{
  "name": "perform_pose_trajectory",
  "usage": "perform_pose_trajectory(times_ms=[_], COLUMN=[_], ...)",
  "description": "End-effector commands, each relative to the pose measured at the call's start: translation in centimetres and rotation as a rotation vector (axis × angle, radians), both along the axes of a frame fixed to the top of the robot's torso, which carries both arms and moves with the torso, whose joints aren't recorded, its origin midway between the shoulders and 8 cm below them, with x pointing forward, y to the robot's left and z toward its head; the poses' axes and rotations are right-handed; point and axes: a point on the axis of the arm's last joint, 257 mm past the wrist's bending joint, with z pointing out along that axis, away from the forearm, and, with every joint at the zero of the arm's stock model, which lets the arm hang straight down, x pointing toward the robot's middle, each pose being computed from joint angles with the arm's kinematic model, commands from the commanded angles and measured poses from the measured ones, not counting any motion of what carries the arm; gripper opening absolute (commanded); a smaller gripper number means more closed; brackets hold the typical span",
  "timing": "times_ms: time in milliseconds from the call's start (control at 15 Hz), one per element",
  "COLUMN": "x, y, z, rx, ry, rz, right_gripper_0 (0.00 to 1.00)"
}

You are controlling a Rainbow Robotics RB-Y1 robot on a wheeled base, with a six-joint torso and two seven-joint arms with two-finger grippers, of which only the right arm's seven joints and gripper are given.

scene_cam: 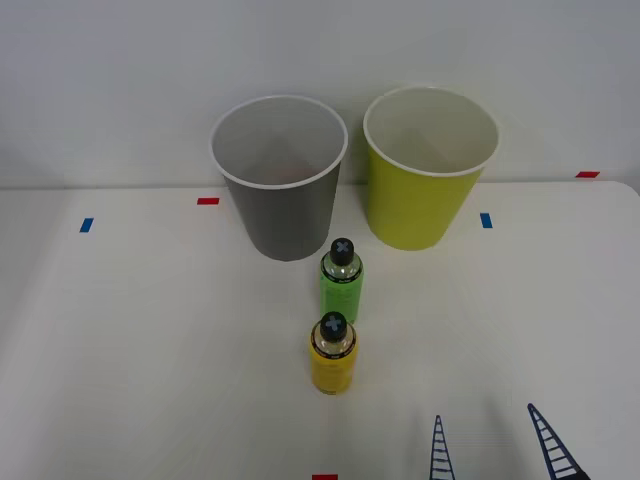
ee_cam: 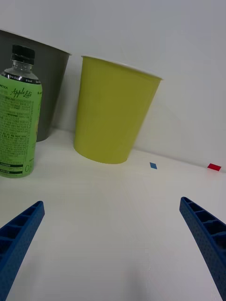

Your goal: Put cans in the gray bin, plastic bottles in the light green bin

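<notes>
This looks like a robotics lab test station. A white counter (scene_cam: 150,350) stands against a plain pale wall (scene_cam: 120,80). Small red tape marks (scene_cam: 207,201) and blue tape marks (scene_cam: 86,225) sit near the counter's far edge, with another red one at its near edge.

A white table (scene_cam: 150,340) spreads across the front view, meeting a plain pale wall (scene_cam: 120,70) behind. Small tape marks sit on the tabletop: a red one (scene_cam: 208,201) and a blue one (scene_cam: 86,225) toward the left, another blue one (scene_cam: 486,220) toward the right, and a red one (scene_cam: 588,174) near the far right corner (right by the table's edge). One more red mark (scene_cam: 325,477) lies at the near edge. The wrist view catches a blue mark (ee_cam: 153,165) and a red mark (ee_cam: 214,167) too.
</notes>
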Motion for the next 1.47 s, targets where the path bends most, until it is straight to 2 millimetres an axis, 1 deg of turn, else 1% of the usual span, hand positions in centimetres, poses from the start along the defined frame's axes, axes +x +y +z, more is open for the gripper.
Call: perform_pose_trajectory(times_ms=[67,1467], x=[0.00,0.00], y=[0.00,0.00], z=[0.00,0.00], rx=[0.000,0.000], ry=[0.000,0.000], rz=[0.000,0.000], right_gripper_0=[1.00,1.00])
